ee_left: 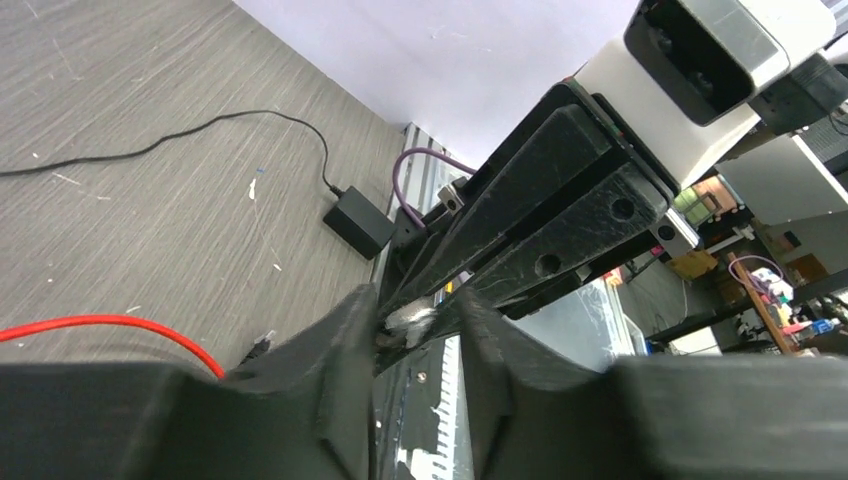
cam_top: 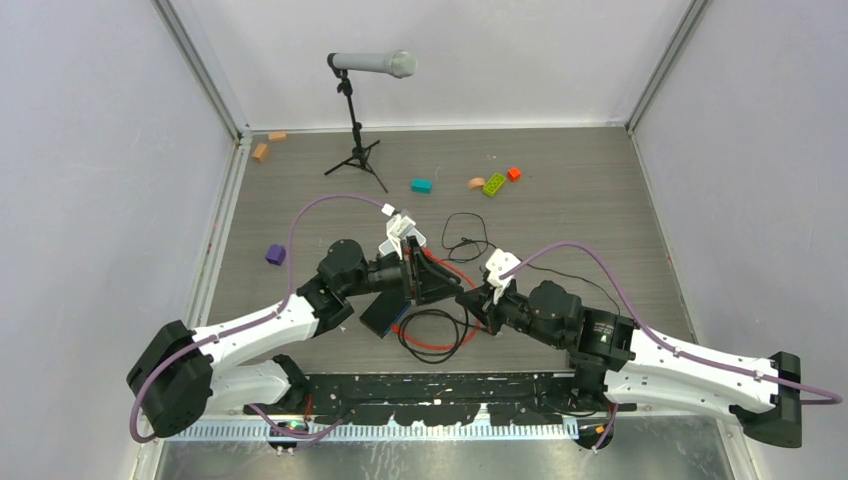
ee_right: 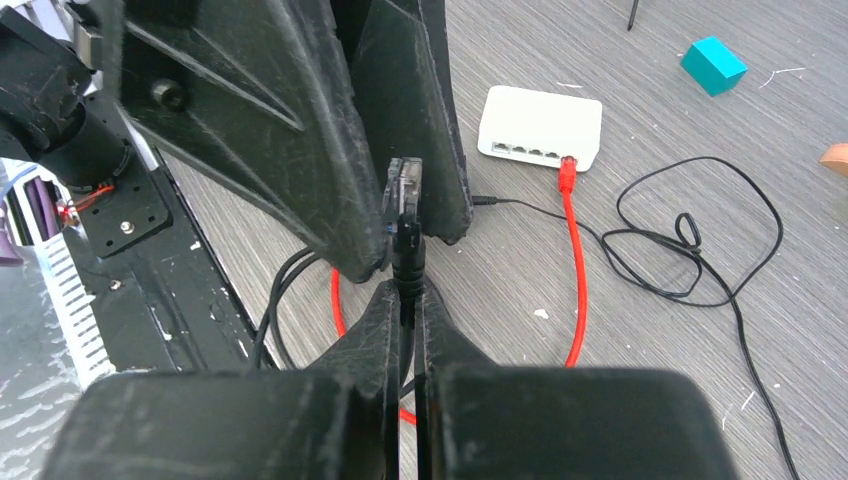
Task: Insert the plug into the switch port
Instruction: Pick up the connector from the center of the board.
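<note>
My right gripper [ee_right: 408, 290] is shut on the black boot of the plug [ee_right: 405, 185], whose clear tip points away from the wrist. The left gripper [ee_left: 415, 305] is open and straddles that tip [ee_left: 412, 322]; the plug lies against one of its fingers [ee_right: 280, 130], with a gap to the other. In the top view both grippers meet at mid-table [cam_top: 455, 290] and hide the plug. The flat black box with a blue edge [cam_top: 385, 315] lies just left of them, under the left wrist. Its switch port cannot be made out.
A white box [ee_right: 540, 125] has a red cable [ee_right: 575, 260] plugged into it, which loops under the grippers. Thin black wire [ee_right: 690, 240] and a black adapter [ee_left: 358, 222] lie nearby. A microphone stand [cam_top: 355, 130] and coloured blocks [cam_top: 421, 185] sit further back.
</note>
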Tool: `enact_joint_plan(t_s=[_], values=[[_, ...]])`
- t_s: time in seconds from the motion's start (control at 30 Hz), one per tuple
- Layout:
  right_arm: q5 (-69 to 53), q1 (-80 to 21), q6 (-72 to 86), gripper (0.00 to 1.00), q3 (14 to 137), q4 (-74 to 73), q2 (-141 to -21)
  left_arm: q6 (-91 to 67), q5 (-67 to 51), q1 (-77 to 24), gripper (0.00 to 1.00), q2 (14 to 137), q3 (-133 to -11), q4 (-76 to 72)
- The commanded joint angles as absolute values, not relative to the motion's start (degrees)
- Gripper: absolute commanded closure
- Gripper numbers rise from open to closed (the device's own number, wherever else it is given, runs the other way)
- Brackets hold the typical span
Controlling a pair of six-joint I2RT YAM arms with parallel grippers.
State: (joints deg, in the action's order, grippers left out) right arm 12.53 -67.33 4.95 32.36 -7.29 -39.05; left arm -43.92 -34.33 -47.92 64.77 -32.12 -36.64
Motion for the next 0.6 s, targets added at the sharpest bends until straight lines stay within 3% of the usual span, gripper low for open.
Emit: enact_joint_plan(t_s=[0.0,0.1,0.13,0.23,0.3,0.33,0.57], values=[[13.88,-67.32,6.50,0.99,34.48,-3.67,-38.91,-42.34,-35.47,-48.23,0.71,64.51,-34.23,-40.09],[13.94,-67.37,6.20,0.97,34.37,-4.27,-38.54,-41.43,-33.72,-48.18,0.96,64.39,-34.99,-36.66],[14.12,-67.33,6.04,0.92,34.37,-4.46,-38.32,-40.94,-32.56,-48.17,1.00,64.30,-35.39,-34.58],[15.19,-67.39,5.35,0.72,34.09,-4.58,-37.37,-40.07,-27.36,-48.16,1.00,63.72,-36.63,-28.34],[16.51,-67.36,4.82,0.52,33.31,-4.03,-36.66,-40.44,-21.94,-48.23,1.00,63.03,-36.88,-24.13],[17.13,-67.33,4.41,0.47,32.70,-3.21,-36.39,-40.88,-18.71,-48.20,1.00,62.54,-36.98,-23.04],[23.02,-67.33,-1.82,0.44,26.06,10.76,-38.11,-44.80,-1.45,-48.49,1.00,60.01,-37.70,-13.00]])
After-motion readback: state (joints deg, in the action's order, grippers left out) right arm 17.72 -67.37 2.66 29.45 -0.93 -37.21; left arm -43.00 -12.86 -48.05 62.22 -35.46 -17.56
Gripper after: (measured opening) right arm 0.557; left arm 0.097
